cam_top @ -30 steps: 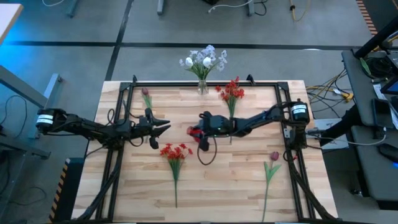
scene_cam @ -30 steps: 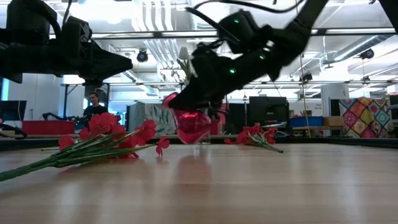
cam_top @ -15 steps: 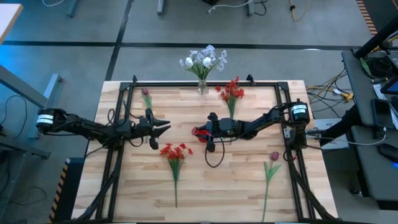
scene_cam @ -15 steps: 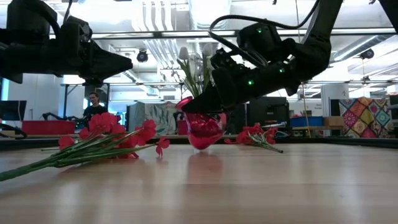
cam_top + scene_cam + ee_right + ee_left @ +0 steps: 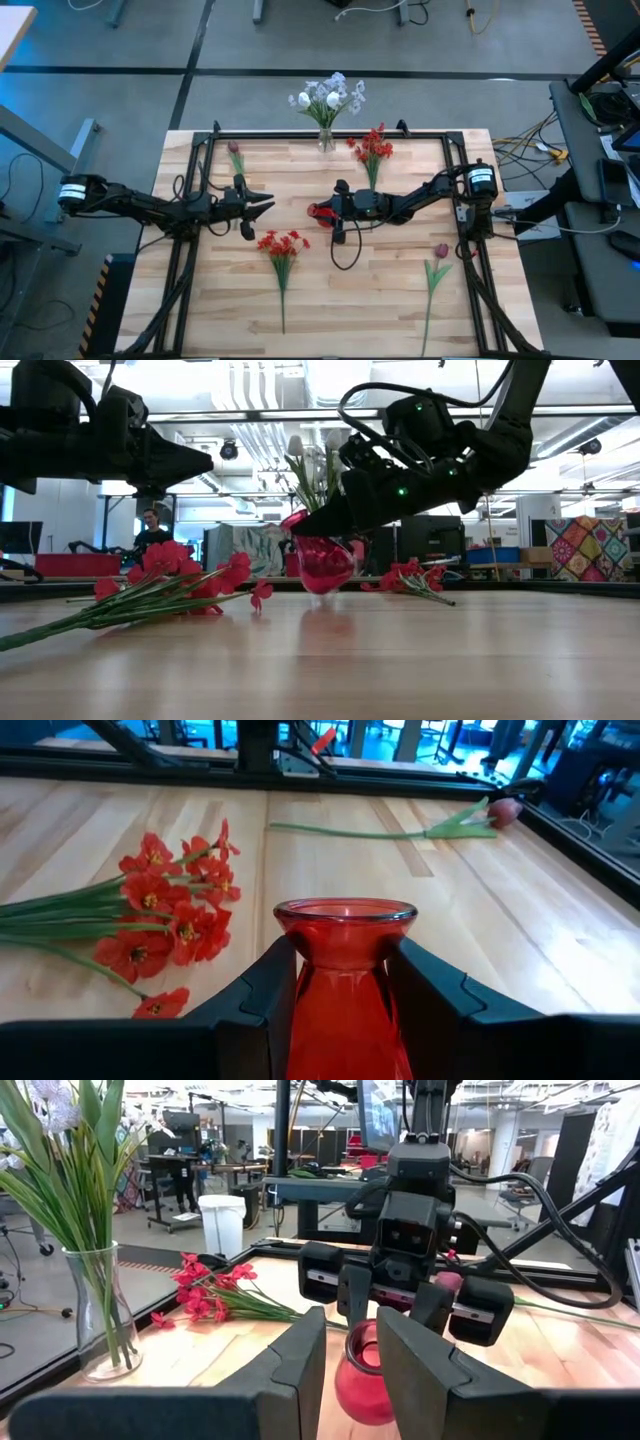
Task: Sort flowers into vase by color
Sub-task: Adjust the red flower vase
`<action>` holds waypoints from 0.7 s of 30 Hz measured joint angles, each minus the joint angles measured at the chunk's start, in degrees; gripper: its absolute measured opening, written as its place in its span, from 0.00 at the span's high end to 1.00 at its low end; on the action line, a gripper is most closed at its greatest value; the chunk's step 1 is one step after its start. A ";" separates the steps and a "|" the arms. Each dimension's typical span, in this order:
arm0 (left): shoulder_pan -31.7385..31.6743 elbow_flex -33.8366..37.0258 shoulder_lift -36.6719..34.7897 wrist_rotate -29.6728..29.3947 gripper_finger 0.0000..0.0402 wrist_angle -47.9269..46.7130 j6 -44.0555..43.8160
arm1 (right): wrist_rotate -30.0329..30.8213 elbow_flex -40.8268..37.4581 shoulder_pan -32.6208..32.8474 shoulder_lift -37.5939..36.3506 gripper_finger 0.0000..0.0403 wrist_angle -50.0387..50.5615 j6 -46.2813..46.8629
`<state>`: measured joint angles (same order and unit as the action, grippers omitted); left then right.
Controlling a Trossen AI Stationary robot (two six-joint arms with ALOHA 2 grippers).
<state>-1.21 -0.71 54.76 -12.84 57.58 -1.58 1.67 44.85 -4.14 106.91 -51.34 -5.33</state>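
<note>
Wooden table [image 5: 380, 290], right claw [image 5: 340, 982] hiding red vase [image 5: 342, 935] neck

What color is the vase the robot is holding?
Red see-through glass vase, held by the right gripper; the right wrist view shows it best.

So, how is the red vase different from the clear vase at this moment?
The red vase is empty and gripped at the neck by the right gripper; the clear vase holds white and pale-blue flowers and no gripper touches it. The red vase is mid-table; the clear vase stands at the far edge. Both are glass.
</note>
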 joint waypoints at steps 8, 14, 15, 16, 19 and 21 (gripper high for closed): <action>0.00 0.00 0.00 -0.09 0.81 0.00 -0.01 | 0.00 -0.30 0.00 0.02 0.67 1.35 -0.76; 0.00 0.00 0.00 -0.11 0.81 0.00 0.02 | 0.00 -0.30 0.00 0.07 0.65 -1.06 -0.78; 0.00 0.00 0.00 -0.11 0.81 0.00 0.02 | 0.00 -0.30 -0.02 0.07 0.65 -1.18 -0.82; 0.00 0.00 0.00 -0.10 0.81 0.00 0.02 | 0.00 -0.30 -0.20 0.07 0.65 -1.00 -0.93; 0.00 0.00 0.00 -0.11 0.81 0.00 0.01 | -0.07 -0.30 -0.61 0.07 0.65 -0.30 -1.33; 0.00 0.00 0.00 -0.10 0.81 0.01 0.02 | -0.02 -0.30 -0.95 0.07 0.65 0.09 -1.11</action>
<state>-1.21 -0.71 54.76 -12.94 57.59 -1.56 1.65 44.56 -5.09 106.98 -51.25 -6.44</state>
